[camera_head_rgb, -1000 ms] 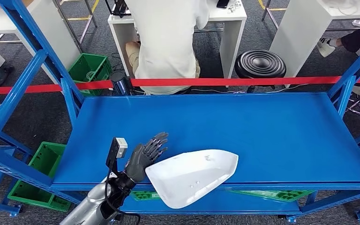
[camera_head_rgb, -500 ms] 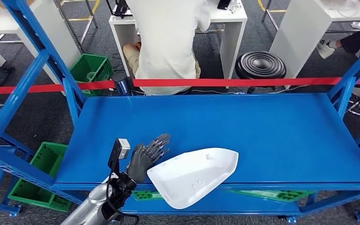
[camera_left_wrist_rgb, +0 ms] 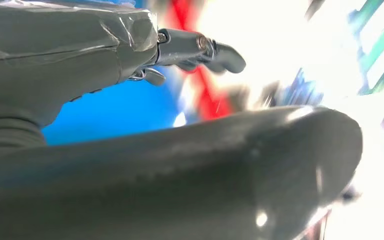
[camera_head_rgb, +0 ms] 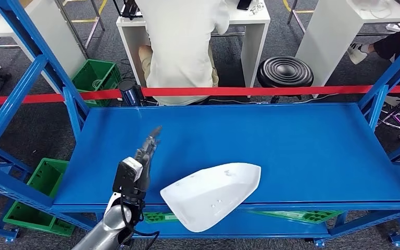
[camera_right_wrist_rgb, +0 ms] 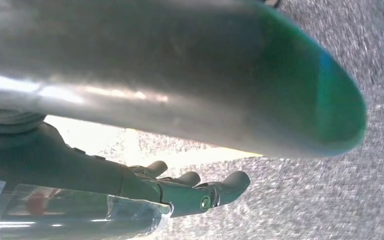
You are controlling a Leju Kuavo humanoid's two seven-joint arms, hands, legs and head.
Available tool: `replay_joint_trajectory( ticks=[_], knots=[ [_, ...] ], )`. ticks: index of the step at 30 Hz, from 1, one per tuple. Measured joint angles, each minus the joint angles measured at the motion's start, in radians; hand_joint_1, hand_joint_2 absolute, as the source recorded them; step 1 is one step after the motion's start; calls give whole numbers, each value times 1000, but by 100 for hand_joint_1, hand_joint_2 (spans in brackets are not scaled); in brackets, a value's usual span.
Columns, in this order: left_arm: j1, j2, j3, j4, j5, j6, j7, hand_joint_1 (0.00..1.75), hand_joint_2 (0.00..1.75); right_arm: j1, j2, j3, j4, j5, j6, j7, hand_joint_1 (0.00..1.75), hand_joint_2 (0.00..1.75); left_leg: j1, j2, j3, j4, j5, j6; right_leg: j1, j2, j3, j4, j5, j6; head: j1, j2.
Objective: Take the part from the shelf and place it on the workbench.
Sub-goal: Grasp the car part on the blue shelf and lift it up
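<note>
You have one part (camera_head_rgb: 211, 195), a white shell, lying in the lower middle of the head view on the front edge of the blue shelf (camera_head_rgb: 291, 151). Its long axis runs diagonally, from the lower left up to the right. The broader end points down and left and juts out past the shelf's front lip; the narrower end points up and right and rests on the deck.

Your left hand (camera_head_rgb: 147, 151) is in the lower left of the head view, just left of the part and apart from it. It is turned edge-on, with its fingers (camera_head_rgb: 153, 136) straight, close together and pointing up the frame over the shelf deck. It holds nothing. The left wrist view shows the thumb (camera_left_wrist_rgb: 260, 165) and a finger with blue shelf behind, and nothing between them.

Your right hand (camera_right_wrist_rgb: 145, 185) appears in the right wrist view over grey carpet, fingers loosely extended with nothing in them.

Behind the shelf, across the upper part of the head view, one red tape (camera_head_rgb: 271, 91) runs side to side. Beyond it one person (camera_head_rgb: 179, 41) in a pale top sits at a white desk, with one black stool (camera_head_rgb: 285, 71) to the right. You can count three green crates (camera_head_rgb: 96, 77) at the left of the frame.
</note>
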Motion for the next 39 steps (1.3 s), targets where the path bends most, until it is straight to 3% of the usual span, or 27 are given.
replay_joint_trajectory(
  ticks=[2, 4, 7, 9, 10, 12, 13, 14, 16, 19, 21, 23, 24, 25, 26, 27, 29, 30, 34, 36, 38, 39],
  knots=[
    [3, -5, -20, -47, -85, 189, -63, 0, 0, 15, -9, -18, -40, 0, -20, 0, 0, 0, -2, 3, 4, -15, 7, 5, -1, -1, 0, -6, 2, 7, -1, 0],
    [3, -8, -41, -88, -126, 278, -93, 0, 0, 24, -15, -30, -68, 0, -25, 0, 0, 0, 1, 5, 19, -45, 22, 10, 2, -4, -10, 17, -12, 9, 0, 0],
    [8, -11, -65, -116, -133, 296, -97, 0, 0, 28, -22, -42, -88, 0, -26, 0, 0, 0, 0, 9, 27, -63, 33, 14, 3, -5, -88, 181, -84, 0, 3, 0],
    [14, -11, -75, -123, -138, 301, -100, 0, 0, 32, -24, -46, -93, 0, -26, 1, 0, 0, -2, 9, 25, -62, 32, 13, 2, -5, -125, 258, -106, 7, 3, 0],
    [17, -11, -78, -126, -158, 306, -106, 0, 0, 34, -25, -48, -94, 0, -24, 1, 0, 0, -2, 9, 24, -59, 32, 12, 0, -6, -115, 239, -93, 17, 3, 0],
    [28, -15, -73, -149, -255, 315, -125, 0, 0, 36, -26, -50, -95, 0, -21, 1, 0, 0, -1, 8, 22, -47, 25, 5, -4, -9, -49, 108, -43, 35, 4, 0],
    [36, -20, -65, -172, -325, 318, -134, 0, 0, 35, -27, -51, -95, 0, -19, 1, 0, 0, -4, 8, 19, -38, 20, -1, -4, -10, -16, 43, -21, 37, 3, 0],
    [45, -25, -57, -198, -384, 319, -139, 0, 0, 34, -27, -51, -96, 0, -18, 1, 0, 0, -6, 8, 16, -29, 15, -6, -4, -11, 5, 4, -9, 33, 3, 0],
    [60, -36, -45, -246, -454, 320, -143, 0, 0, 34, -27, -51, -98, 0, -17, 1, 0, 0, -9, 8, 12, -22, 10, -14, 1, -9, 14, -9, -6, 17, 2, 0],
    [76, -43, -31, -311, -495, 322, -142, 0, 0, 36, -26, -52, -101, 0, -16, 0, 0, 0, -3, 6, 1, 6, -11, -27, -7, -7, 15, -11, -2, 1, 1, 0],
    [76, -38, -37, -339, -479, 322, -126, 0, 0, 37, -26, -53, -105, 0, -18, -3, 0, 0, 4, 3, -36, 93, -66, -42, -10, -7, 15, -12, -1, -3, 0, 0],
    [73, -20, -62, -345, -428, 321, -81, 0, 0, 37, -26, -54, -112, 0, -20, -7, 0, 0, 12, 2, -94, 223, -124, -53, -9, -7, 15, -12, -1, -4, -1, 0],
    [71, -7, -78, -345, -404, 320, -56, 0, 0, 38, -27, -55, -115, 0, -21, -8, 0, 0, 15, 2, -113, 264, -134, -55, -8, -6, 15, -12, -1, -4, -1, 0],
    [69, 5, -92, -345, -385, 318, -36, 0, 0, 38, -27, -55, -117, 0, -21, -9, 0, 0, 17, 2, -115, 268, -125, -55, -7, -6, 15, -12, -1, -4, -1, 0],
    [66, 16, -107, -345, -367, 316, -18, 0, 0, 37, -28, -56, -119, 0, -19, -9, 0, 0, 17, 2, -95, 227, -95, -51, -6, -5, 17, -12, -1, -4, -1, 0],
    [61, 24, -118, -345, -350, 313, -4, 0, 0, 36, -29, -55, -120, 0, -16, -9, 0, 0, 17, 1, -60, 156, -57, -44, -6, -3, 18, -12, -2, -4, -1, 0],
    [52, 41, -138, -343, -326, 308, 17, 0, 0, 31, -29, -55, -120, 0, -6, -6, 0, 0, 12, 0, 4, 25, -8, -28, -3, -1, 18, -13, -1, -2, -1, 0],
    [48, 48, -144, -341, -321, 308, 20, 0, 0, 29, -29, -54, -120, 0, -2, -3, 0, 0, 8, 1, 18, -6, -2, -22, -2, 0, 16, -14, 0, 0, 0, 0],
    [44, 67, -159, -331, -322, 310, 17, 0, 0, 21, -29, -49, -118, 0, 12, 4, 0, 0, 3, 4, 29, -42, 11, -6, 0, -2, 8, -11, 0, 12, 0, 0],
    [42, 71, -166, -327, -326, 311, 15, 0, 0, 19, -30, -47, -116, 0, 14, 4, 0, 0, 6, 7, 37, -62, 24, 2, 2, -4, -30, 65, -38, 5, 3, 0],
    [43, 75, -174, -321, -328, 311, 14, 0, 0, 16, -30, -44, -114, 0, 14, 5, 0, 0, 4, 9, 35, -65, 27, 6, 1, -5, -98, 201, -91, -1, 4, 0],
    [45, 77, -177, -318, -328, 311, 14, 0, 0, 15, -30, -42, -113, 0, 14, 5, 0, 0, 2, 9, 34, -65, 27, 6, 0, -5, -121, 248, -104, 2, 4, 0]
  ],
)
